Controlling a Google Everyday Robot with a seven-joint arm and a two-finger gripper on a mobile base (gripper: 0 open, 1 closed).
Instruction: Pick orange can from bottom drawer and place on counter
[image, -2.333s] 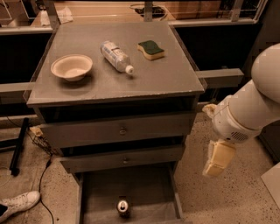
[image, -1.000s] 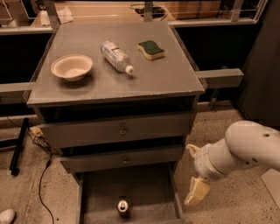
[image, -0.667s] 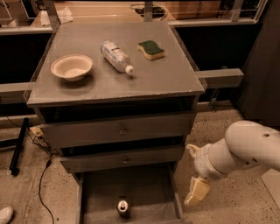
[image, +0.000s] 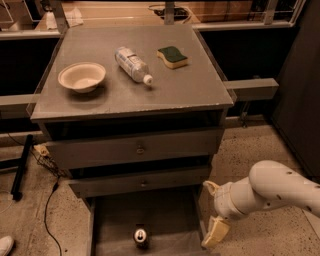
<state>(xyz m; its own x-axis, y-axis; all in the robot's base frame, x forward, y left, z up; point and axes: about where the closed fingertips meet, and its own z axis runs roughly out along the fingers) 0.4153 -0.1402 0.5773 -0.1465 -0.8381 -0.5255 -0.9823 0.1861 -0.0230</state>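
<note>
Grey counter (image: 200, 95) high above the jaws, front strip free for a set-down. Bottom drawer (image: 150, 210) standing open, leaving the orange can (image: 141, 236) upright on its floor, near the jaws, across the side wall. Gripper (image: 216, 232) low beside that wall, likely staged for reaching in; spread wide.

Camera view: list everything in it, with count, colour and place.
counter: one, grey, top of the cabinet
bowl: one, cream, counter left
water bottle: one, clear with white cap, lying mid-counter
sponge: one, green on yellow, counter back right
upper drawers: two, grey, under the counter
bottom drawer: one, grey, pulled open
orange can: one, upright on the drawer floor
cable: one, black, floor left
arm: one, white, lower right
gripper: one, cream, right of the bottom drawer, apart from the can
</note>
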